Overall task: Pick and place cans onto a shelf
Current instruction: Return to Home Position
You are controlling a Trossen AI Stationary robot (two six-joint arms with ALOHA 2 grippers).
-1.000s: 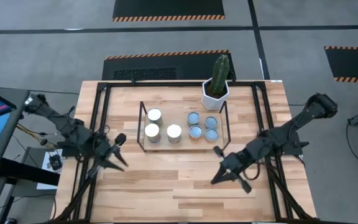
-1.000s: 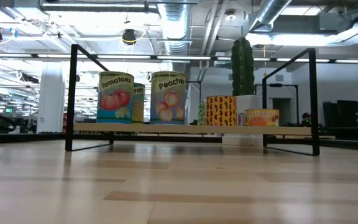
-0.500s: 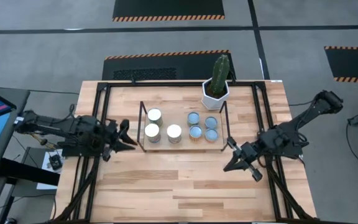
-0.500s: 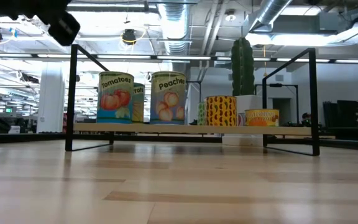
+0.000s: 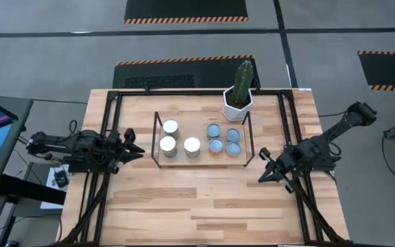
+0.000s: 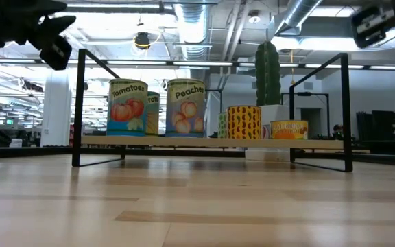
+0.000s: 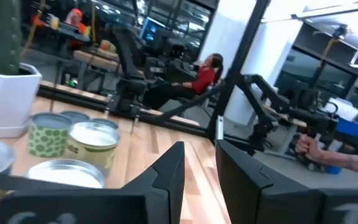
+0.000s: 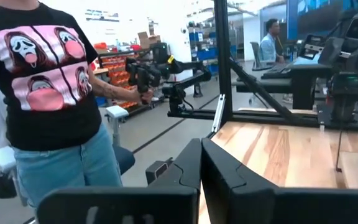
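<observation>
Several cans stand upright on their bases on the shelf's wood board point(image 5: 184, 132). Three white-topped ones point(image 5: 167, 145) are at its left and several blue-grey-topped ones point(image 5: 232, 135) at its right. In the low view they show as labelled tins point(image 6: 127, 107) on the board point(image 6: 184, 142). My left gripper point(image 5: 133, 151) hangs above the table left of the shelf, empty, with a narrow gap between its fingers point(image 7: 199, 163). My right gripper point(image 5: 262, 172) hangs right of the shelf's near corner, shut and empty point(image 8: 202, 160). Both show high in the low view, the left point(image 6: 53, 42) and the right point(image 6: 372, 20).
A cactus in a white hexagonal pot point(image 5: 237, 104) stands at the shelf's far right corner. Black frame rails point(image 5: 108, 137) run along the table's sides. A person in a black T-shirt point(image 8: 48, 81) stands beside the table, with other people farther off point(image 7: 207, 71).
My left gripper has moved toward the table's far side and come down a little, turning level toward the shelf. My right gripper has drawn back toward the table's right edge and come down. Both now show at the top of the low view. The cans have stayed in place.
</observation>
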